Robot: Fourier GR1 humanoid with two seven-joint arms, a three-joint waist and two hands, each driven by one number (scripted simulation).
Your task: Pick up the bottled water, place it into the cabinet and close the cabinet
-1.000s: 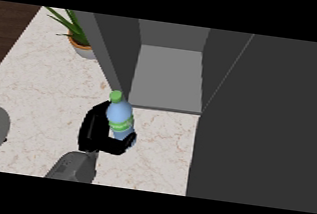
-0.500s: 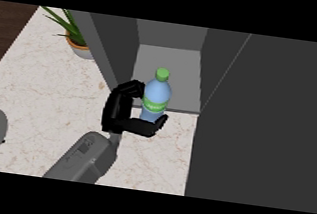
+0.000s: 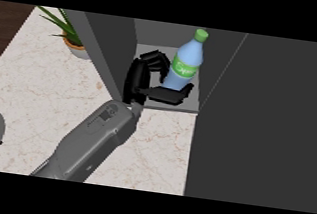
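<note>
Carried into the cabinet (image 3: 172, 35), upright bottled water (image 3: 186, 62) sits gripped by left hand (image 3: 146, 79).

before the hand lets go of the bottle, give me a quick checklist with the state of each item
1. Bottled water inside the cabinet opening: ok.
2. Bottle upright, green cap on top: ok.
3. Bottle base resting on the cabinet floor: cannot tell, the hand hides it.
4. Left hand curled round the bottle's lower part: ok.
5. Open cabinet door out of the arm's way: ok, it stands to the right.
6. Right hand ready to close the door: cannot tell, not in view.
</note>
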